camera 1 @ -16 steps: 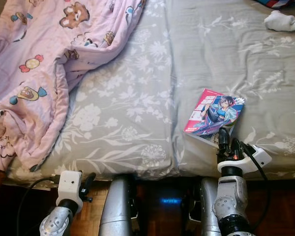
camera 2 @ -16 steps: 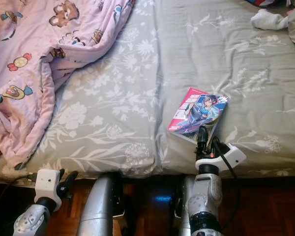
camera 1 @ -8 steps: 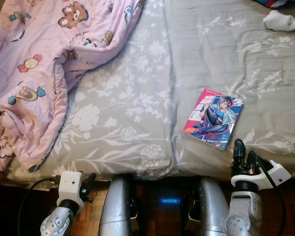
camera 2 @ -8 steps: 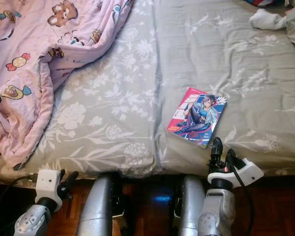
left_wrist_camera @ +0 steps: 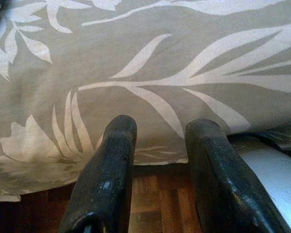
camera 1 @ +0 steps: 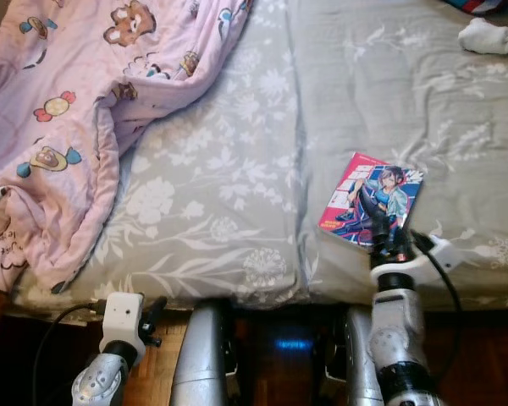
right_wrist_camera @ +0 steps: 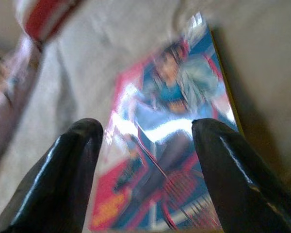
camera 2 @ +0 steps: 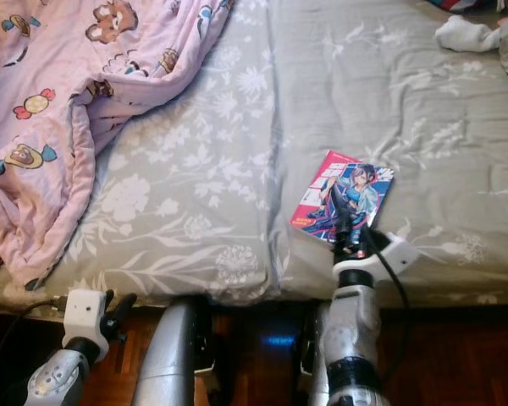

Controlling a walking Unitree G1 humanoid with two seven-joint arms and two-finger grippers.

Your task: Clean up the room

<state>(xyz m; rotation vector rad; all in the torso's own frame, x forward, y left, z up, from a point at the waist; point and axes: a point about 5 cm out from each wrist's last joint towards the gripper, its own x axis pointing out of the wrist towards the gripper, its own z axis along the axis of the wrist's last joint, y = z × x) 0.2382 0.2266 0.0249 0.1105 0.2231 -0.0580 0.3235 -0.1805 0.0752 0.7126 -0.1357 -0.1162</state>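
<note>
My right fingers (camera 1: 388, 245) are spread apart over the near edge of the book (camera 1: 366, 203), gripping nothing. The book lies flat on the grey bed (camera 1: 237, 169), near its front edge. My left fingers (left_wrist_camera: 160, 170), parted and idle, hang below the bed's edge.

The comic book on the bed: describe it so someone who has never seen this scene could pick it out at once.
On the grey floral bedsheet, look near the front edge on the robot's right, just beyond the right claw, whose fingers are open. The comic book lies flat there, a glossy pink-and-blue cover with a drawn character, unlike the soft pink blanket and the white sock.
</note>
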